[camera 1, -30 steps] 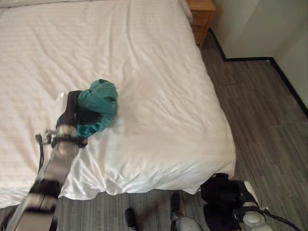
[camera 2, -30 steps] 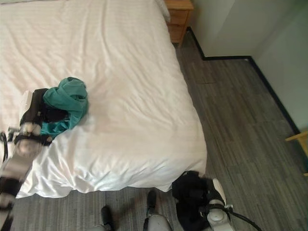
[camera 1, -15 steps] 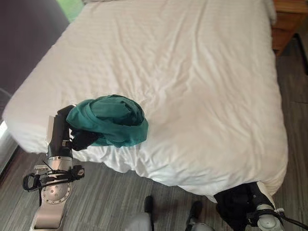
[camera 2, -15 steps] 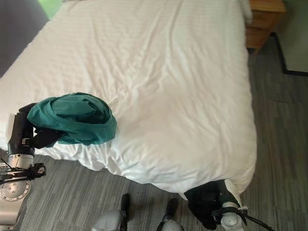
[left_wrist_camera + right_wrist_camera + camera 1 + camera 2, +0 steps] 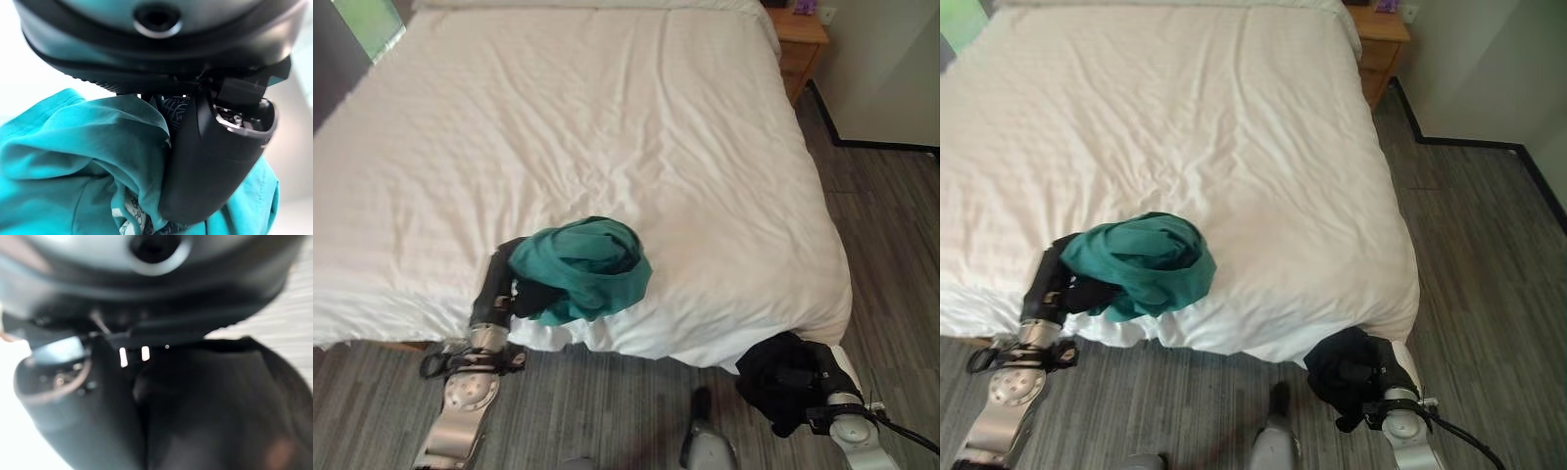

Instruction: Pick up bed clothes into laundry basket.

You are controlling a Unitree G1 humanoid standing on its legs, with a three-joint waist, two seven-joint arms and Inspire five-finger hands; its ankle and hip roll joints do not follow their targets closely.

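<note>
The left hand (image 5: 514,290) has its fingers and thumb curled tight into a teal garment (image 5: 587,267), a soft, thin cloth bunched into a rounded, folded lump with a patterned lining showing in the wrist view. The bundle sits at the near edge of the bed (image 5: 607,127), over the white sheet, with the hand just at its left side. The sheet itself is smooth cotton with faint stripes and shallow creases, draped over the mattress corners down toward the floor (image 5: 891,245), which is grey wood-grain plank.

Down at the right, past the bed's near corner, the right hand (image 5: 1386,377) is closed around a black garment (image 5: 1342,377), a dark, matte, crumpled wad held above the floor. A wooden nightstand (image 5: 800,44) stands at the far right corner of the bed, against the pale wall.
</note>
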